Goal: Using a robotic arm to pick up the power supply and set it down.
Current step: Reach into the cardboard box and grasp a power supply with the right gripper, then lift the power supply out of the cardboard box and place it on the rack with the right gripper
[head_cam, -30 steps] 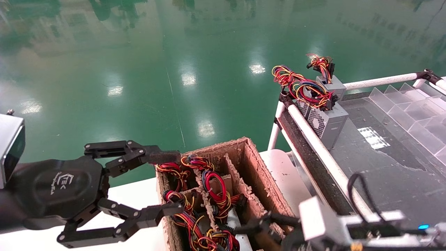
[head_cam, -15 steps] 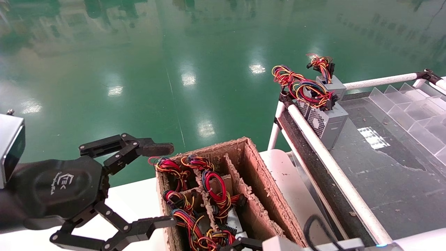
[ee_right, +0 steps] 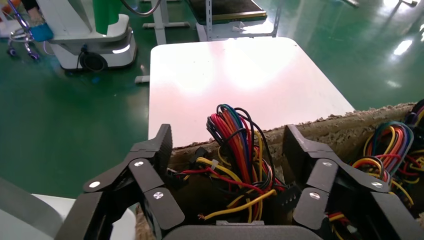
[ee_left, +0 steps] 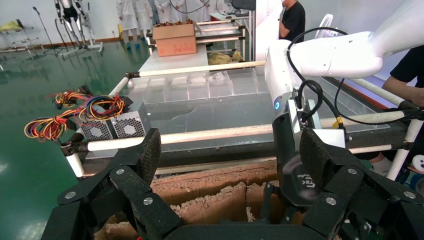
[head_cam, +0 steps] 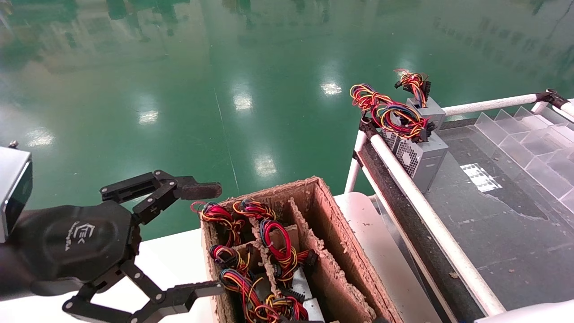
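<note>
At inspection, your right gripper (ee_right: 229, 145) was low over the divided cardboard box (head_cam: 329, 251), jaws spread wide and empty, one finger on each side of the power supply (ee_right: 243, 165) it was evidently meant to take. That unit stood in its compartment with its wire bundle (ee_right: 232, 125) uppermost, so the coloured leads rose between the fingers; little of the grey casing showed beneath them. In my judgement the wide stance served to clear the wires and reach the casing, and no contact with the casing could be confirmed. The head view did not show this gripper. Your left gripper (head_cam: 210, 240) was likewise fully open and held nothing, hovering at the box's left wall above the white table (head_cam: 175, 251), apparently standing clear. Further supplies filled the neighbouring compartments, wires up and packed closely, which leaves a risk of snagging adjacent leads on a lift. Two other power supplies (head_cam: 419, 154) sat against the railed edge of the dark bench (head_cam: 493, 215) to the right, well apart from the box, which suggests the set-down area.
</note>
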Tool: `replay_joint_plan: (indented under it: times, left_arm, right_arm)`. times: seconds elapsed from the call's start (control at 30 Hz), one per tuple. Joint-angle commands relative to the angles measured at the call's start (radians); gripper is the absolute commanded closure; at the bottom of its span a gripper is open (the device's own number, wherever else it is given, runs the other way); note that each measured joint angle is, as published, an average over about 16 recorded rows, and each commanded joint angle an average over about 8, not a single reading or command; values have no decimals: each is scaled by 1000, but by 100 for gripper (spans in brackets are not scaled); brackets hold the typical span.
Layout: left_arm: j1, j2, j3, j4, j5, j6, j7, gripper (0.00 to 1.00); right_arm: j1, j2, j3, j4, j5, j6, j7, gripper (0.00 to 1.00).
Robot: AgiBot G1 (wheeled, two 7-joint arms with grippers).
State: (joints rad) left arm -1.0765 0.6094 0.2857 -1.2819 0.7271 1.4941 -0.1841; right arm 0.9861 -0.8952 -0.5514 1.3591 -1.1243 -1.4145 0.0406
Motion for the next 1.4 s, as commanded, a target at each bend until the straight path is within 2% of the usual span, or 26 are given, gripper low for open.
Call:
replay_joint_plan:
  times: [0.03,0.37,0.93,1.17,1.4]
  left_arm:
    - [0,0,0,0,0,0,0,0]
    - [0,0,1,0,-1,0,0,0]
    - [0,-1,2,0,-1,-1,1,0]
    - [-1,-1,2,0,-2,-1,1,0]
    - [-1,-1,3,0,-2,-1,1,0]
  right_arm:
    - [-5,-8,-1,1,-6,6,-17,100]
    - [-14,-32,-6,1,-23,30,-38,100]
    - [-32,-12,11,1,-3,38,-48,100]
    - [-37,19,34,-1,40,37,-20,100]
    - [-33,78,87,-3,136,31,41,100]
